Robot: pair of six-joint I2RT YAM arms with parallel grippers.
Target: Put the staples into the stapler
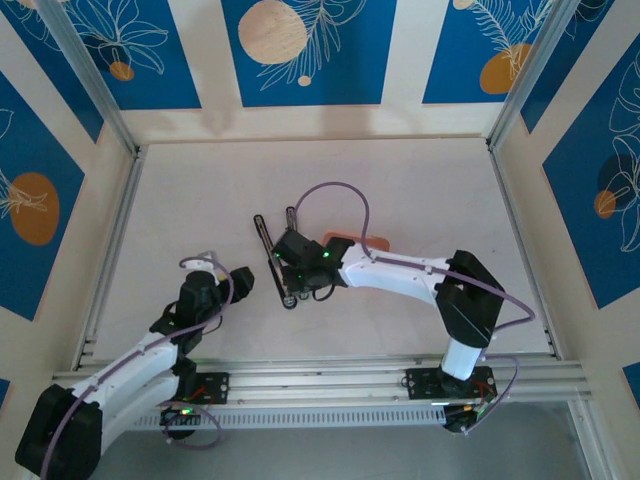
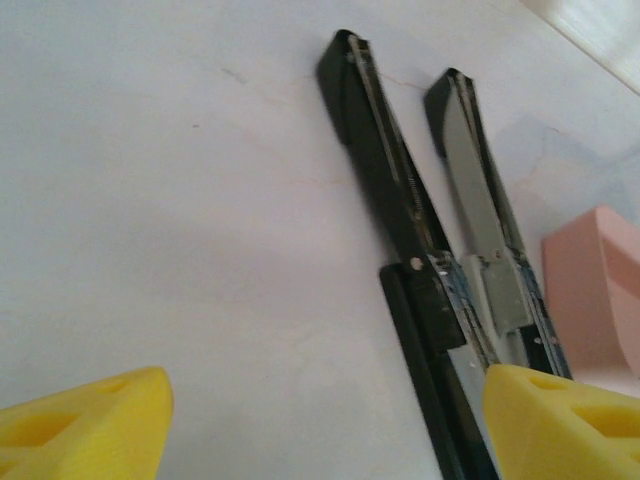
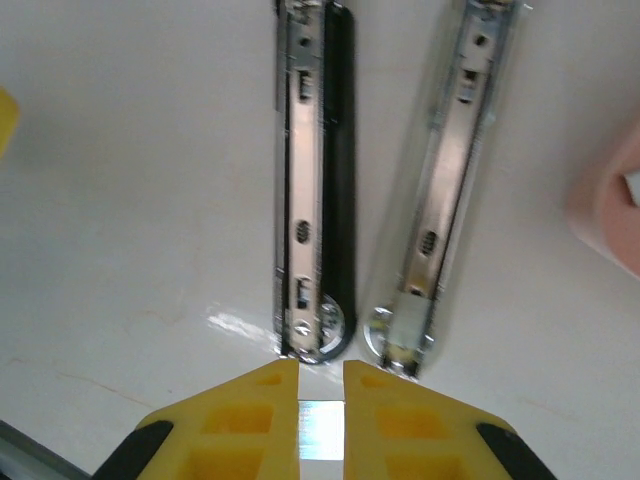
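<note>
The stapler is laid open flat at 12 o'clock of the right claw, pinched on staples for loading; the left claw is spread wide.

tray: shallow pink rect. plastic tray, partly in view, on tabletop
tabletop: flat white tabletop, alu rails along edges
walls: blue leaf-print panels
</note>
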